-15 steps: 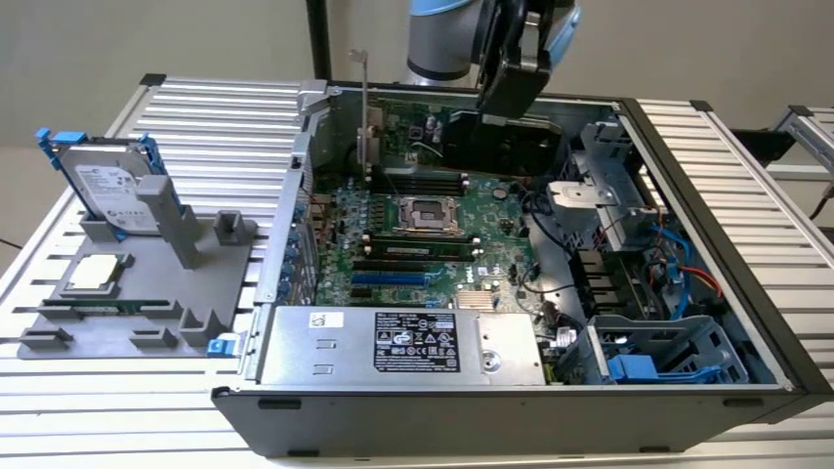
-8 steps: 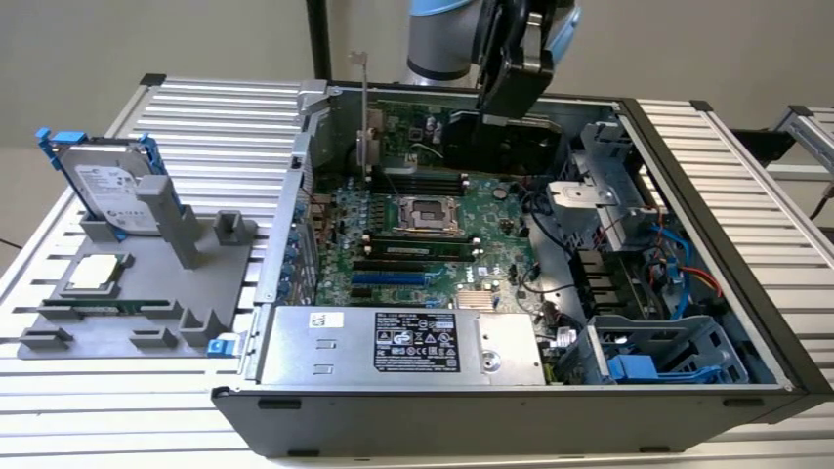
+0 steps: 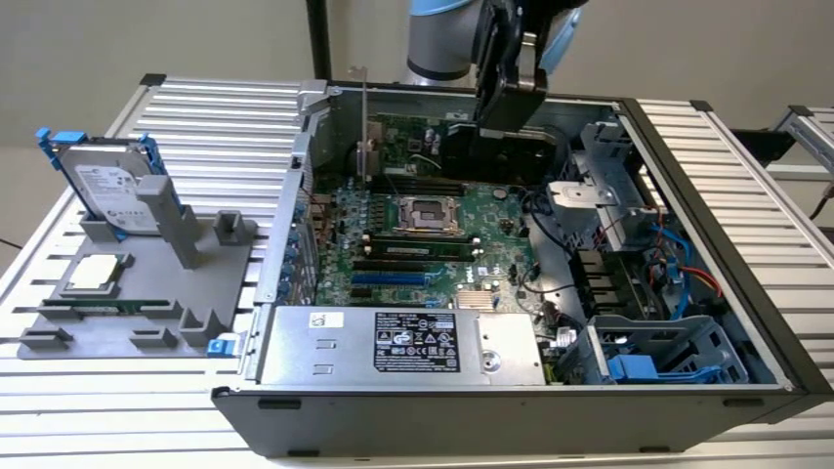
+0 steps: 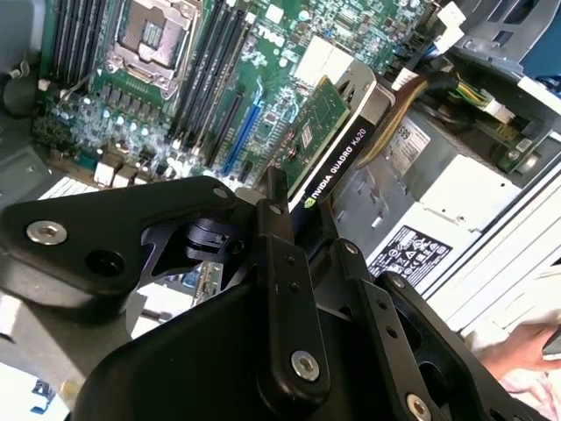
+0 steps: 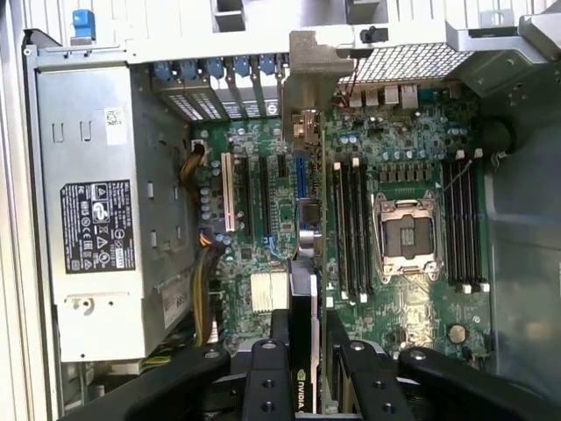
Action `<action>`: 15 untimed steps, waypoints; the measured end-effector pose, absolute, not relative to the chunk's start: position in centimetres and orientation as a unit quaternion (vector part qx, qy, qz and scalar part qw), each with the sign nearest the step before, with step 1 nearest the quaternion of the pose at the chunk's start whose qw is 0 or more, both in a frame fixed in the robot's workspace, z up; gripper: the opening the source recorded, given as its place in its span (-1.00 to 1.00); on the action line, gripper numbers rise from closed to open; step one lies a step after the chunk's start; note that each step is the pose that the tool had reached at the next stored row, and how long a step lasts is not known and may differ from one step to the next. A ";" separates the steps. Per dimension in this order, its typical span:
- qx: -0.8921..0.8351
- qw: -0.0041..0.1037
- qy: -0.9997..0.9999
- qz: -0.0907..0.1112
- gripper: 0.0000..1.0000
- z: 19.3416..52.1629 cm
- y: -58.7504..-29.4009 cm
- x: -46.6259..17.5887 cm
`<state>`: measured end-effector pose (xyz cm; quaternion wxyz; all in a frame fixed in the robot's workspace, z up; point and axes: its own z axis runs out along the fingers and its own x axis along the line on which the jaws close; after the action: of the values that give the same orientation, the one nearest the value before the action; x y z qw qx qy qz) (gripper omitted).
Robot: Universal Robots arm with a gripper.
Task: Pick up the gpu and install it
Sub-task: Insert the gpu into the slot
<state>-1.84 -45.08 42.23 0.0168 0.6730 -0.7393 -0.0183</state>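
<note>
My gripper [image 3: 503,119] hangs over the far part of the open computer case [image 3: 704,195], shut on the gpu [image 3: 502,156]. The card stands on edge above the motherboard [image 3: 431,230], its silver end bracket [image 3: 363,137] toward the exterior view's left. In the second wrist view the gripper [image 4: 307,219] clamps the gpu [image 4: 337,153], green card on one side and black cooler on the other. In the first wrist view the gpu [image 5: 302,289] runs edge-on from the gripper [image 5: 308,368] to its bracket [image 5: 308,79], hovering over the expansion slots [image 5: 263,197].
A grey fixture [image 3: 156,293] on the exterior view's left holds a silver hard drive with blue frame [image 3: 111,181], a processor chip [image 3: 97,275] and a memory stick [image 3: 104,305]. The power supply [image 3: 391,347] and drive cage [image 3: 651,357] fill the case's near side. A hand [image 4: 517,351] appears in the second wrist view.
</note>
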 end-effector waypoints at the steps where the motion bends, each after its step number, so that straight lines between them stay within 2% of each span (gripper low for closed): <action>1: 0.673 0.017 -0.739 -0.018 -1.00 42.1 -45.1 -1.8; 15: 0.675 0.017 -0.737 -0.018 -1.00 39.9 -44.8 -1.7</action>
<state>-1.69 -44.81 39.93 0.0168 0.6754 -0.7370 -0.0181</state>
